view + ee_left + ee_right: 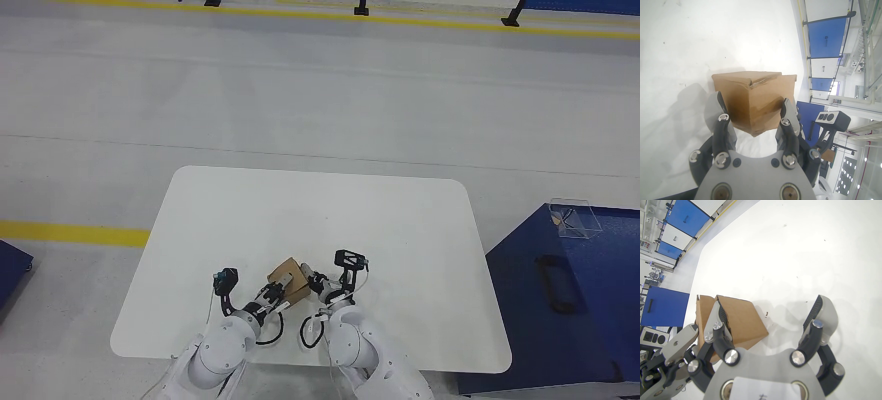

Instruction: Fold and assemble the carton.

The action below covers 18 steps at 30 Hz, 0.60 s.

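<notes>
The left tool (753, 98) is grasping the brown carton (764, 89) by two sides; the right tool (768, 301) is hovering released just beside the carton.

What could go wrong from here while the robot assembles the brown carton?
1. The brown cardboard carton is crumpled at one corner; the left gripper, clamped across it, may crush it further.
2. The open right gripper has one finger at the carton's edge; a push there might twist it out of the hold.

The blue panels (829, 28) carry white print, seemingly too small to read.
</notes>
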{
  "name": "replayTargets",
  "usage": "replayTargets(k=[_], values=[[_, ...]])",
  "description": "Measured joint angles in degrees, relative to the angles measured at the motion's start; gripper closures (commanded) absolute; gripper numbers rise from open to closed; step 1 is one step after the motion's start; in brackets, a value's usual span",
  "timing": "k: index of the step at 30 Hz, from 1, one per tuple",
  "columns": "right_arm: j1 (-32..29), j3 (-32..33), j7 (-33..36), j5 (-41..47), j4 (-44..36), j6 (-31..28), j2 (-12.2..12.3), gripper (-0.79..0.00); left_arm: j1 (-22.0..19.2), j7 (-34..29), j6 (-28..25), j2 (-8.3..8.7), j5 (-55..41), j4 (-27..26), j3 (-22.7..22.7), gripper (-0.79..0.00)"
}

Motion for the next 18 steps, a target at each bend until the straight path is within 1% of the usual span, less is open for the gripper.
replayTargets(k=[18], values=[[0.26,-0.02,0.88,-1.03,0.26,0.39,-0.50,-0.785,-0.88,-0.46,0.88,-0.20,0.43,0.99,0.28,-0.545]])
